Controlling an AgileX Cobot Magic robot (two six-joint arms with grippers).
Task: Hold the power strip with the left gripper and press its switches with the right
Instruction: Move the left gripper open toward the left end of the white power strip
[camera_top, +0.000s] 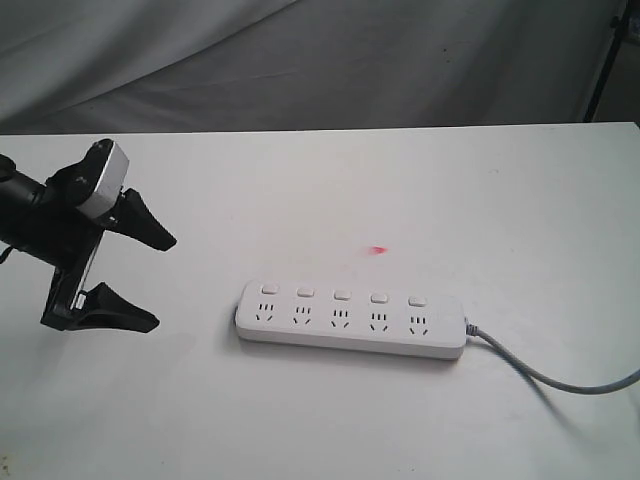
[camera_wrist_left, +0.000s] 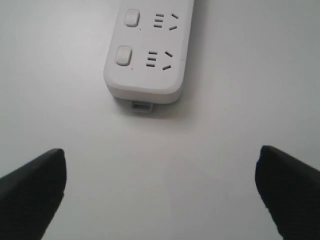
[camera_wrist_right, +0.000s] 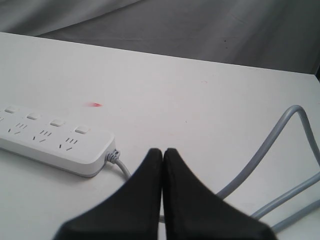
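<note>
Power strip (camera_top: 350, 318) left-right, cord (camera_top: 540, 375) rightward; left end effector (camera_top: 166, 283) released, right end effector (camera_wrist_right: 163, 152) clenched.

The left gripper (camera_top: 166, 283) is showing black pointed fingers (camera_top: 145, 222), a white rounded block (camera_top: 103, 178) and a black tubular arm (camera_top: 14, 188). The right gripper (camera_wrist_right: 163, 152) is showing smooth black tapering fingers (camera_wrist_right: 140, 205).

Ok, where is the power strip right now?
In the exterior view the power strip lies flat on the table, just below centre, apart from the open left gripper on its left, its grey cord trailing off right.
</note>
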